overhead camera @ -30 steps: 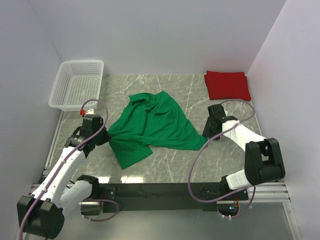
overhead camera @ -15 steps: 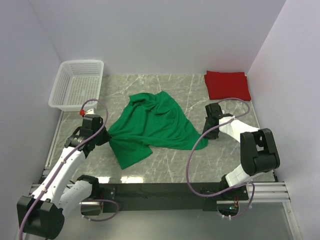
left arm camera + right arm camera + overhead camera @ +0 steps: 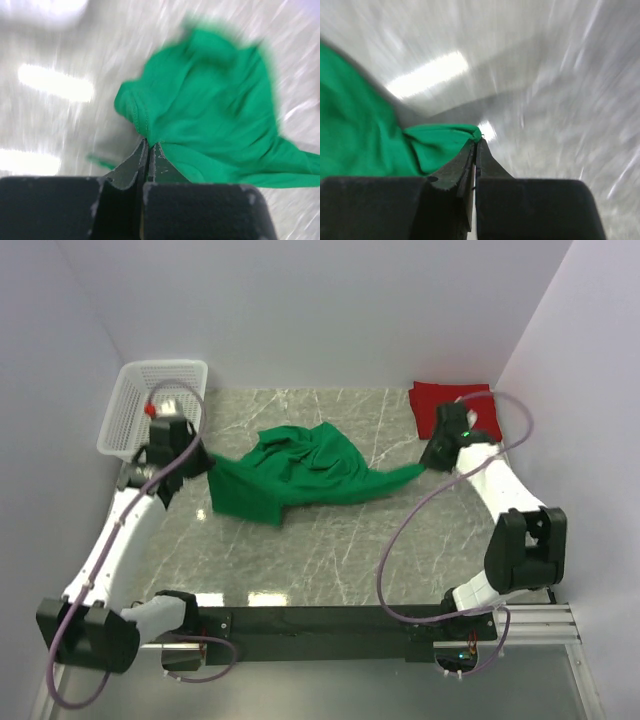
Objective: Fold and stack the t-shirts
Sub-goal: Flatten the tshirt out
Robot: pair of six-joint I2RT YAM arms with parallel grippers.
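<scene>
basket (image 3: 140, 390): white mesh, 10 o'clock corner.
left gripper (image 3: 148, 146): clamped on the green shirt (image 3: 300, 472), left edge.
green shirt: mid-table, stretched between both grips, crumpled on top.
right gripper (image 3: 476, 144): pinching its right corner.
red shirt (image 3: 470, 418): folded, 2 o'clock.
step: spreading; next probably lift it further toward 12 o'clock.

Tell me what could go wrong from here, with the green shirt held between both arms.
1. The right jaws pinch only a thin tip of the green shirt; pulling it taut may slip it free.
2. The right arm works right beside the folded red shirt; a sweep could drag or unfold it.
3. The left arm is close to the white basket and might knock it.
</scene>
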